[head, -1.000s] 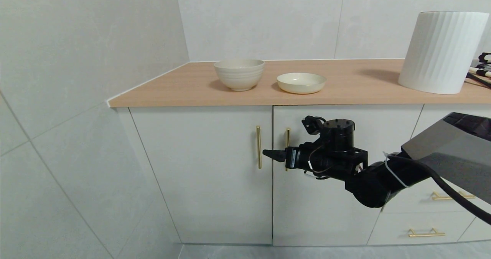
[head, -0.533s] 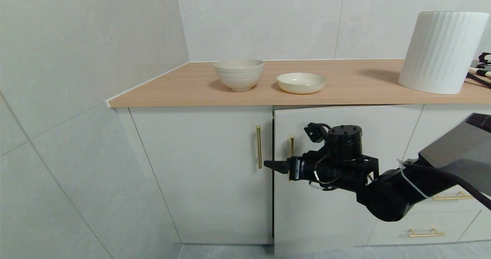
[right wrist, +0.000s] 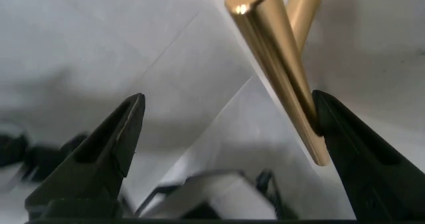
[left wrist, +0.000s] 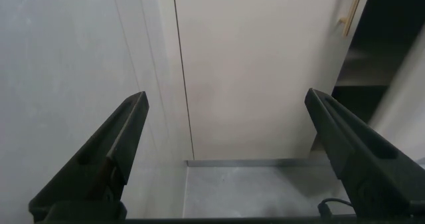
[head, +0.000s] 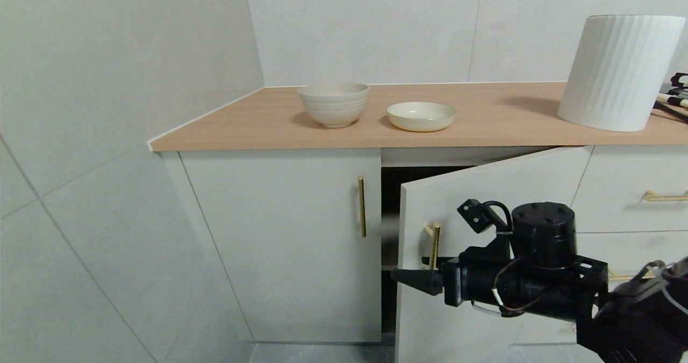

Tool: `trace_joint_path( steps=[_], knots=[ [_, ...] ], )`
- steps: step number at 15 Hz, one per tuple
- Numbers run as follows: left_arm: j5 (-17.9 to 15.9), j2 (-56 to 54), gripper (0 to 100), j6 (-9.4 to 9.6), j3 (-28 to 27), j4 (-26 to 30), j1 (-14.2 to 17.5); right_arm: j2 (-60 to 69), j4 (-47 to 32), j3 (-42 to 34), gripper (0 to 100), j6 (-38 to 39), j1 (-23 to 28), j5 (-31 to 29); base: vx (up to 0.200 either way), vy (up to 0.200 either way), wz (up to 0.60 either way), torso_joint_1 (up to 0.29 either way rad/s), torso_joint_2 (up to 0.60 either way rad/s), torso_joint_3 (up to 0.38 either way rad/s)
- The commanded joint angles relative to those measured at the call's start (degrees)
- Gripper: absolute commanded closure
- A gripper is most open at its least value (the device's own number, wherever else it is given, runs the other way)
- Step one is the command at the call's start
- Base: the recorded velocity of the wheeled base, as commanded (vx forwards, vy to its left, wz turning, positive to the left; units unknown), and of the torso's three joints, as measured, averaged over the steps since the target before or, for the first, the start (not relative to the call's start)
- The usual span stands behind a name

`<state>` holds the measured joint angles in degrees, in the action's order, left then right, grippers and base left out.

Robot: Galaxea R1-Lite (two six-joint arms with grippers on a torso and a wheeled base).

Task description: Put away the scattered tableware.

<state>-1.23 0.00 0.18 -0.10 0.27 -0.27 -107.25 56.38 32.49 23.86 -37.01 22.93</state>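
The right wrist view settles what the head view cannot. The right gripper (right wrist: pixel 227 104) has its fingers spread wide, and the brass handle (right wrist: pixel 275 71) runs between them, lying against one finger (right wrist: pixel 345 151) and clear of the other, so it is hooked and not clamped. From the head, that gripper is seen side-on, low before the right door (head: pixel 484 191) with its tip just past the handle, and there the spread cannot be judged. The left gripper (left wrist: pixel 226 111) also has its fingers well apart. It faces the shut left door (left wrist: pixel 259 71), the grey floor (left wrist: pixel 246 184) at its foot and the tiled wall (left wrist: pixel 66 51), with the left handle (left wrist: pixel 352 11) at the edge beside a dark gap. The right door stands ajar, its handle edge swung out from the cupboard (head: pixel 389 191). The inside is dark, a pale shelf shows dimly, and what it holds cannot be told. Right of the door are drawers (head: pixel 634 191) with brass pulls. On the wooden counter (head: pixel 510 121) above, the bowl (head: pixel 334 104) and the dish (head: pixel 421 115) sit side by side, near but not touching, the bowl to the left. The bowl's rim hides its inside, while the shallow dish shows a pale inside. Well apart, to the right, stands a tall white ribbed canister (head: pixel 618 72). Dark and pale sticks (head: pixel 674 102) lie beside it, too small to identify.
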Motion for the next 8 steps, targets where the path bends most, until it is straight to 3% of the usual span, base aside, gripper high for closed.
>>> trace_joint_path(
  steps=[1,8],
  knots=[
    [0.0,0.0,0,-0.01,0.0,0.0,0.0,5.4,0.7,-4.4,0,0.0,-0.3,1.8,0.0,0.0,0.0,0.0,0.0,0.0],
    [0.0,0.0,0,0.08,0.1,0.0,0.0,6.2,1.5,-5.9,0,-0.2,-0.3,2.1,0.0,0.0,0.0,0.0,0.0,0.0]
  ],
)
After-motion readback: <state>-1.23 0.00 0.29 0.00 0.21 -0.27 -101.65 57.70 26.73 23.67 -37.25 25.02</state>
